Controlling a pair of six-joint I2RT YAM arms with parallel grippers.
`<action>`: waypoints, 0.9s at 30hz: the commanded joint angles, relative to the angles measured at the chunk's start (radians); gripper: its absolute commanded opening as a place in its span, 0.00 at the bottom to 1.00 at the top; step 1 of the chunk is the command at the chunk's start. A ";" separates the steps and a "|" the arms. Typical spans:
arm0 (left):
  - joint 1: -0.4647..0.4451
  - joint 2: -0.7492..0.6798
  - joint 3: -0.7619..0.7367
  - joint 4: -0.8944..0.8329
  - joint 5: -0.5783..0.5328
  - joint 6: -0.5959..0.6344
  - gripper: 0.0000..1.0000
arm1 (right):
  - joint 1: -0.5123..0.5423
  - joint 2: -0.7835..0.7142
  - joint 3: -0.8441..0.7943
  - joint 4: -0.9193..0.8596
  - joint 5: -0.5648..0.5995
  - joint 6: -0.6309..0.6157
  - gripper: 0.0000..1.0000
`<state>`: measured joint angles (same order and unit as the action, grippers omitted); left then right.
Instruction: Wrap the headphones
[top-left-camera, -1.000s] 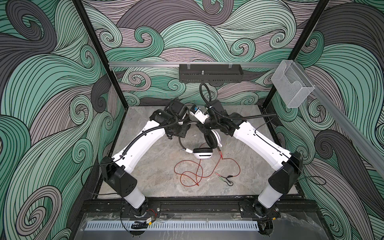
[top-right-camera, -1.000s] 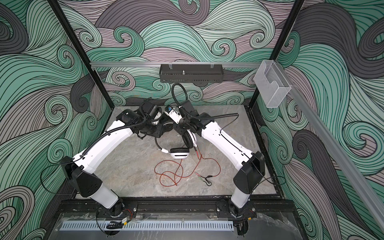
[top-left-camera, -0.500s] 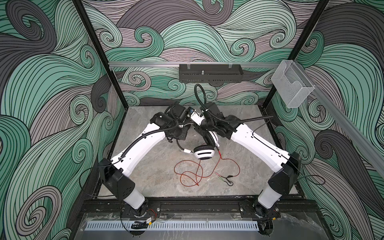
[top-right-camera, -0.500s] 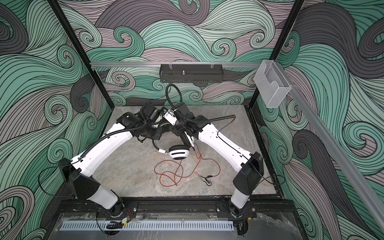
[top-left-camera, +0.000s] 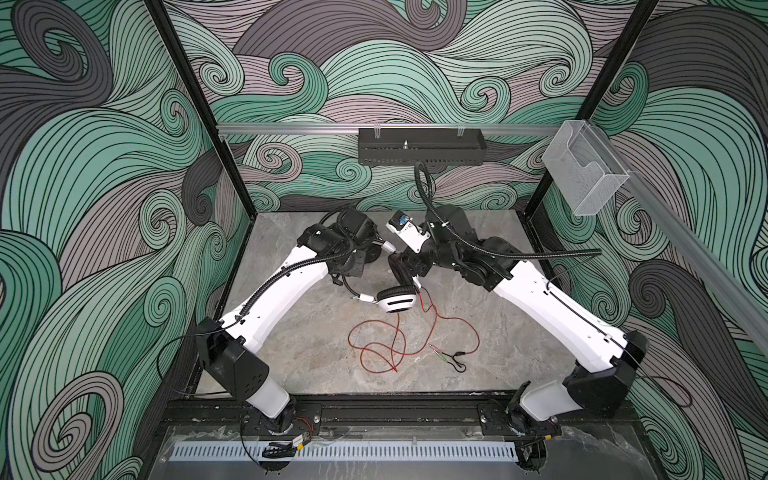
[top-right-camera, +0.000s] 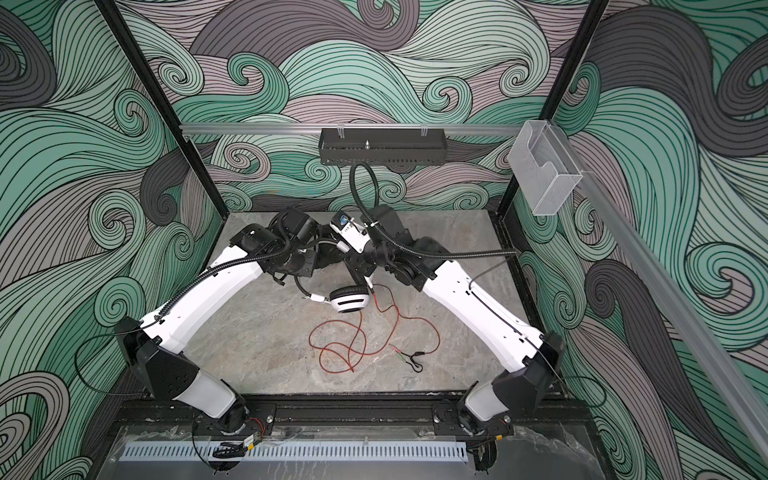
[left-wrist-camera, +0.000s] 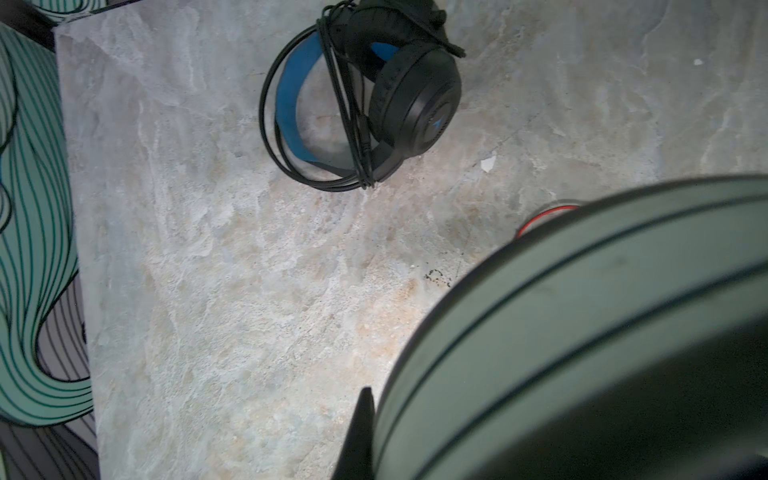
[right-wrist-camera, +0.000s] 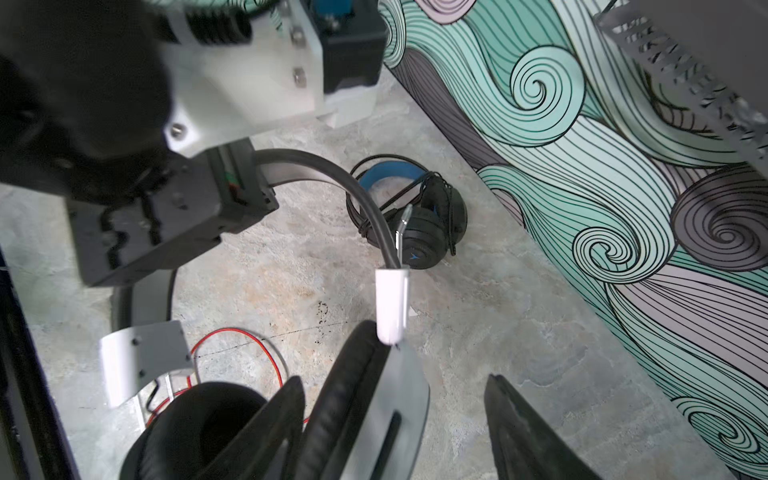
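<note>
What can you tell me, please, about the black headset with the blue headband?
The black headset is an over-ear pair in matte black plastic, with padded ear cups, a blue inner headband and a small blue mark on one cup. Its black cord is wound around the band. It lies on its side on the grey marbled tabletop, close to the patterned wall; only the tabletop touches it.
</note>
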<state>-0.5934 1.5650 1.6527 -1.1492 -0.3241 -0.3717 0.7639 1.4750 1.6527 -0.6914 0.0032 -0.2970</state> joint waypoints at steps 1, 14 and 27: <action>0.006 -0.051 0.040 -0.027 -0.070 -0.053 0.00 | -0.052 -0.090 -0.055 -0.048 -0.089 0.064 0.72; 0.071 -0.097 0.093 -0.001 0.077 -0.130 0.00 | -0.135 -0.535 -0.707 0.268 -0.416 0.186 0.75; 0.083 -0.158 0.139 -0.008 0.185 -0.071 0.00 | -0.194 -0.461 -0.786 0.508 -0.495 0.192 0.79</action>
<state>-0.5190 1.4586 1.7393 -1.1683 -0.2035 -0.4461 0.5831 0.9863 0.8577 -0.2752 -0.4538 -0.1169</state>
